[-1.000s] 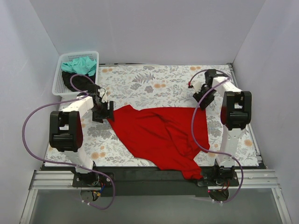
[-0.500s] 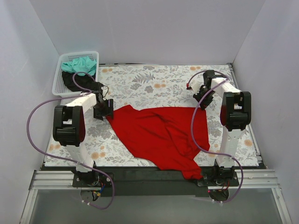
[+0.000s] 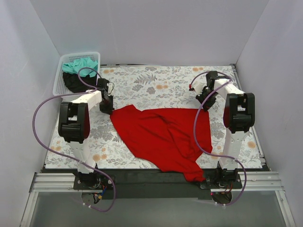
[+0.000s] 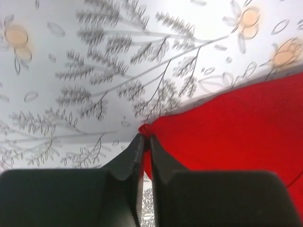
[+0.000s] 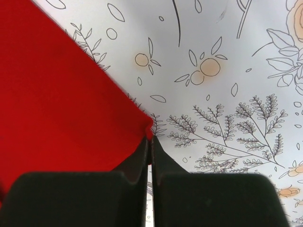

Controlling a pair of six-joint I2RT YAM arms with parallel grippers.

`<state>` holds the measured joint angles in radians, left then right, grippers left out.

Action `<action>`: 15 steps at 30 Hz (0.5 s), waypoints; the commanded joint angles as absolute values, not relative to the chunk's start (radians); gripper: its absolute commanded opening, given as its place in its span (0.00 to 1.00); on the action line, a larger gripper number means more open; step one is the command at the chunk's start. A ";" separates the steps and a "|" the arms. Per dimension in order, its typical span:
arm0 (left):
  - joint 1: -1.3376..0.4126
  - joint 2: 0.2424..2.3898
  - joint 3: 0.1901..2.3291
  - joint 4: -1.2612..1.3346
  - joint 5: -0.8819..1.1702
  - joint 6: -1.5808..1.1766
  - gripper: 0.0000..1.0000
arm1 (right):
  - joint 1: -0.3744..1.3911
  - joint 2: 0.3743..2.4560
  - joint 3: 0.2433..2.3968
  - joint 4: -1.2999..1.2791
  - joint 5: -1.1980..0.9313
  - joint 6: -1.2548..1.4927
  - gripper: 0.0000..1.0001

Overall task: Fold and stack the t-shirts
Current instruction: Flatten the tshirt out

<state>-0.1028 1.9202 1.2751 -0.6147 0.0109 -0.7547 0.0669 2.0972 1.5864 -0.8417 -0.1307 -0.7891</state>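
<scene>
A bright red t-shirt (image 3: 163, 135) lies spread and rumpled on the floral cloth, its lower part hanging over the near edge. My left gripper (image 3: 110, 108) is shut on the shirt's far left corner (image 4: 146, 128), where the cloth bunches between the tips. My right gripper (image 3: 207, 105) is shut on the far right corner (image 5: 150, 131). Teal-green (image 3: 80, 65) and black (image 3: 75, 83) t-shirts sit in the basket.
A white mesh basket (image 3: 60, 78) stands at the far left corner. The grey-and-orange floral cloth (image 3: 156, 85) covers the table. White walls close in on three sides. Purple cables loop off both arms.
My left gripper slid toward the far side onto the shirt's left corner and closed on it. The right gripper shut on its corner and has held still since.
</scene>
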 commanded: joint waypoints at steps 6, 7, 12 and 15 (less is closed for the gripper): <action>-0.087 2.022 1.417 -0.565 0.090 -0.680 0.00 | 0.066 1.980 1.689 -0.850 -0.169 -0.752 0.01; -0.084 1.994 1.461 -0.565 0.095 -0.661 0.00 | 0.064 1.971 1.704 -0.850 -0.170 -0.736 0.01; -0.052 1.893 1.580 -0.549 0.126 -0.609 0.00 | 0.057 1.921 1.851 -0.847 -0.161 -0.672 0.01; -0.034 1.845 1.678 -0.548 0.170 -0.583 0.00 | 0.052 1.899 1.992 -0.844 -0.150 -0.646 0.01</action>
